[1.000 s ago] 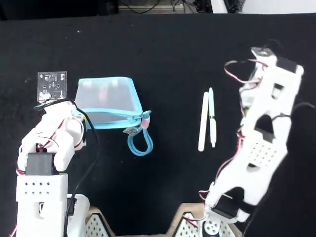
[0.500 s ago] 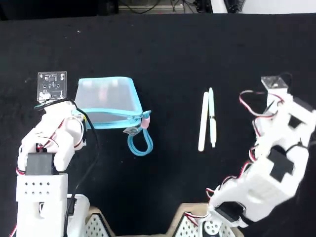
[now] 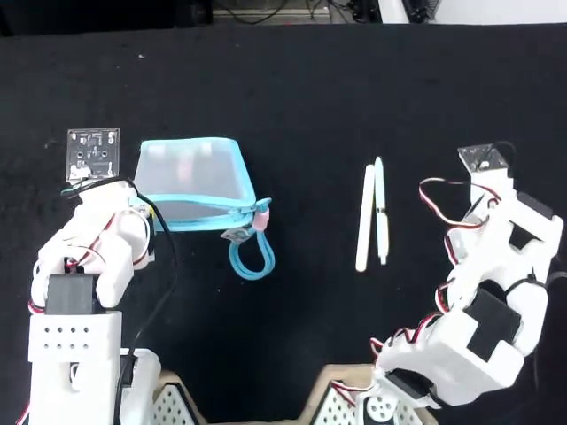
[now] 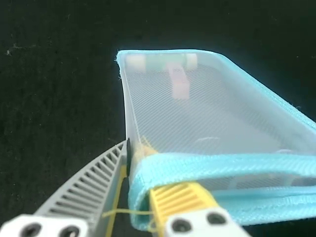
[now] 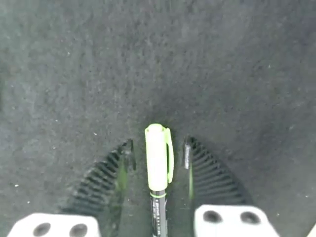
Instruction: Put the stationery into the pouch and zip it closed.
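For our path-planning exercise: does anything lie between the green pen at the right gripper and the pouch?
Yes: two white pens lie on the table between the right gripper and the pouch.

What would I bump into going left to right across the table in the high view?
left arm → blue mesh pouch → white pen → pale blue pen → right arm

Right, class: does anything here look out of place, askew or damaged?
Nothing stands out. The pouch is held up, one corner pinched by the left gripper, and two pens lie neatly side by side on the table.
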`<state>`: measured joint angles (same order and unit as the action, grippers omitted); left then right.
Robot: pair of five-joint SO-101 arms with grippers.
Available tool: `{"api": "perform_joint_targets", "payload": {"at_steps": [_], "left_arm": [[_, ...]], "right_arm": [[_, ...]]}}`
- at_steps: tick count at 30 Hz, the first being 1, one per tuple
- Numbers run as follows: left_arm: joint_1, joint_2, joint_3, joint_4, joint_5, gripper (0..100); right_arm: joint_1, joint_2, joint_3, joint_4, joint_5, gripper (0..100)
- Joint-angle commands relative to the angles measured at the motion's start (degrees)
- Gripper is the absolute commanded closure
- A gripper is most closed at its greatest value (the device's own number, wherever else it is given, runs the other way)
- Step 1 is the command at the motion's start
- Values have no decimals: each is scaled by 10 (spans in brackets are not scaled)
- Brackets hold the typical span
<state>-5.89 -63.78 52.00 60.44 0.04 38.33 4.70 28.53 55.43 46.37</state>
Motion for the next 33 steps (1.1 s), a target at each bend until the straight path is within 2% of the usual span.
{"api": "perform_joint_targets", "payload": {"at_steps": [1,7,19,21,25,26,28,33], "left_arm": [[6,-5,-7,-11,4,967],[6,-5,-7,-10,4,967],[6,-5,-7,-10,4,967],[6,-5,-7,-11,4,967],[6,-5,-7,-11,4,967],[6,-5,-7,-11,4,967],[6,-5,-7,-11,4,967],[6,-5,-7,-11,4,967]], "right_arm": [[5,-33,-3,-13,8,848],[20,-30,5,-14,78,849],[31,80,15,-120,80,850],[32,80,15,-116,80,856],[32,53,17,-114,77,992],[32,41,20,-113,76,970],[32,15,21,-101,58,988],[27,-79,19,-17,21,988]]}}
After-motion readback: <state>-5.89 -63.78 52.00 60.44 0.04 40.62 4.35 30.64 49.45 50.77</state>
